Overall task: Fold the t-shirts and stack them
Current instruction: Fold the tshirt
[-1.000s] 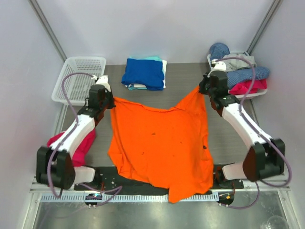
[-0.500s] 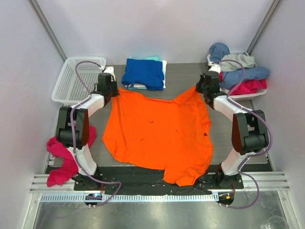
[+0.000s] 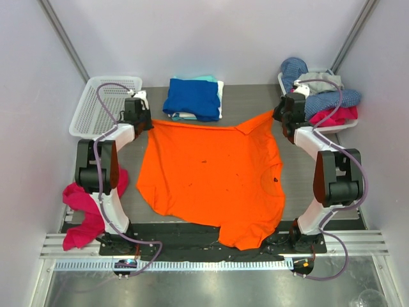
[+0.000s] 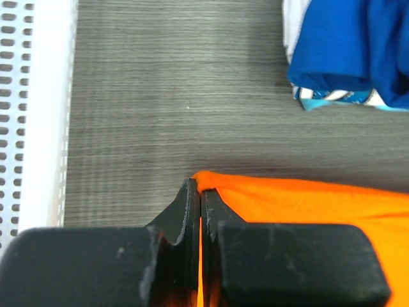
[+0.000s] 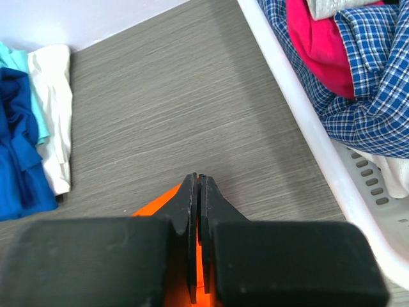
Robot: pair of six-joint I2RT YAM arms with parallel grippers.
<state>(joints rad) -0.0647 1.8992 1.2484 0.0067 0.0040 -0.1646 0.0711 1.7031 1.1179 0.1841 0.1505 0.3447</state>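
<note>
A bright orange t-shirt (image 3: pixel 211 176) with a few dark specks lies spread over the table, its near end hanging over the black front edge. My left gripper (image 3: pixel 146 121) is shut on the shirt's far left corner (image 4: pixel 208 181), low over the table. My right gripper (image 3: pixel 276 115) is shut on the far right corner (image 5: pixel 153 206), and the far edge runs stretched between the two. Behind it sits a folded stack with a royal blue t-shirt (image 3: pixel 192 97) on top, pale teal and white ones (image 5: pixel 54 121) underneath.
An empty white mesh basket (image 3: pixel 96 109) stands at the far left. A white basket (image 3: pixel 339 125) at the far right holds blue checked, grey and pink clothes (image 5: pixel 364 70). A pink garment (image 3: pixel 86 211) lies by the left arm's base.
Both grippers have carried the orange shirt's corners away from the bases and lowered them, then moved apart. The shirt now lies flatter with a straight far edge.
</note>
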